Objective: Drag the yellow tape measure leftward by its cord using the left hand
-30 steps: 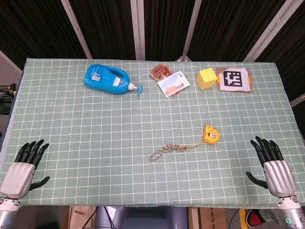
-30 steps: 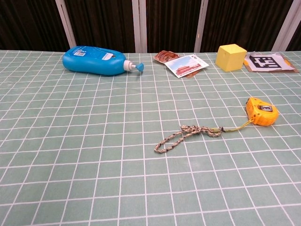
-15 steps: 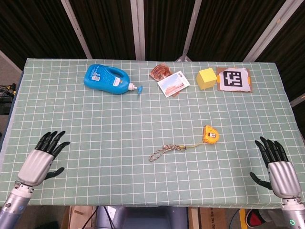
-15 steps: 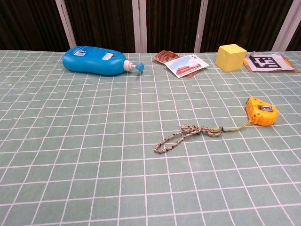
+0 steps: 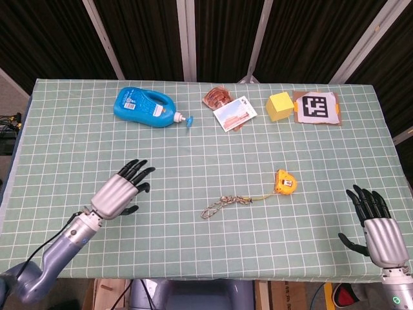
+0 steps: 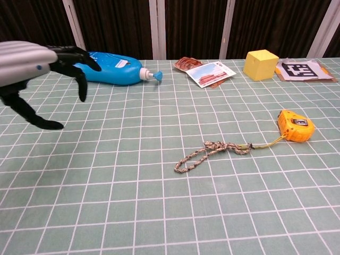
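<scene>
Along the far edge of the table (image 5: 77,129) we see a blue bottle (image 5: 144,106) lying on its side, a picture card (image 5: 234,113) over a brown packet (image 5: 216,97), a yellow block (image 5: 280,105) and a black-and-white marker sheet (image 5: 317,106); no writing is legible. Nothing lies between our left robot hand (image 5: 120,192), fingers spread and empty, and the braided cord (image 5: 226,203). That cord leads right to the yellow tape measure (image 5: 286,181). Our right robot hand (image 5: 376,227) hovers spread near the table's front right corner.
</scene>
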Controlling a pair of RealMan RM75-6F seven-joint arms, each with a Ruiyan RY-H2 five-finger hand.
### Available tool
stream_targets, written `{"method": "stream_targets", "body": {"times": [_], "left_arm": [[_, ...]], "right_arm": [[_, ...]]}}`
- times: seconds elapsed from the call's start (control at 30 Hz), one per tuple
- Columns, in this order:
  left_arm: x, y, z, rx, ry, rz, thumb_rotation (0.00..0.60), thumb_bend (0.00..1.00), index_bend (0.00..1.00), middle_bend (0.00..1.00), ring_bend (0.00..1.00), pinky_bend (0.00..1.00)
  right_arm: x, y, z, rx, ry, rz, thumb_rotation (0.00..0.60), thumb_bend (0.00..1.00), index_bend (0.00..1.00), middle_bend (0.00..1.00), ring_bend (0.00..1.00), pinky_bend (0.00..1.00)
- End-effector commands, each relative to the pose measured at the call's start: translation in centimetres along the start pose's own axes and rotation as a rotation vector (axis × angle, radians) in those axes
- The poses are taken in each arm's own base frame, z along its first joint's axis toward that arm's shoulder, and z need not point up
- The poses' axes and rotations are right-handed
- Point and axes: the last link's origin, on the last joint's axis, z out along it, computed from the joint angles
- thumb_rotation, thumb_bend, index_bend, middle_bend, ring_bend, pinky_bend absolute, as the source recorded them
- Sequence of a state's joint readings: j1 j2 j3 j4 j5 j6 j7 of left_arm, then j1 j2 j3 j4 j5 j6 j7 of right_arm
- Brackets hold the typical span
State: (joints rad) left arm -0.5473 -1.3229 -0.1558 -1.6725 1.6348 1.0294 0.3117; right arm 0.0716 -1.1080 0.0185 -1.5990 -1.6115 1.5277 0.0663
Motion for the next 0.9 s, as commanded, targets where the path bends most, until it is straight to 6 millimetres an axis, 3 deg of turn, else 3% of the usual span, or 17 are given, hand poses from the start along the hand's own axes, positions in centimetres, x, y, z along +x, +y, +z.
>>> {"method": "stream_targets", "body": {"times": [0.03, 0.57, 0.9], "left_arm": [[-0.5, 1.9, 2.2, -0.043, -0.022, 0.002, 0.600, 0.23, 0.48, 0.12, 0.00, 0.10], [-4.2, 8.5, 7.8, -0.064, -0.096, -0.005, 0.600, 0.31, 0.53, 0.12, 0.00, 0.10], [-6.0, 11.4, 8.7, -0.048, -0.148, 0.022, 0.600, 0.35, 0.54, 0.12, 0.00, 0.09]], "right_arm": [[0.0, 0.0, 0.0, -0.003, -0.001, 0.003, 0.600, 0.22, 0.00, 0.00, 0.00, 0.00], [0.0, 0.3, 0.2, -0.030, -0.018, 0.037, 0.600, 0.22, 0.00, 0.00, 0.00, 0.00], [0.0, 0.3, 0.2, -0.035, -0.025, 0.052, 0.600, 0.22, 0.00, 0.00, 0.00, 0.00]]}}
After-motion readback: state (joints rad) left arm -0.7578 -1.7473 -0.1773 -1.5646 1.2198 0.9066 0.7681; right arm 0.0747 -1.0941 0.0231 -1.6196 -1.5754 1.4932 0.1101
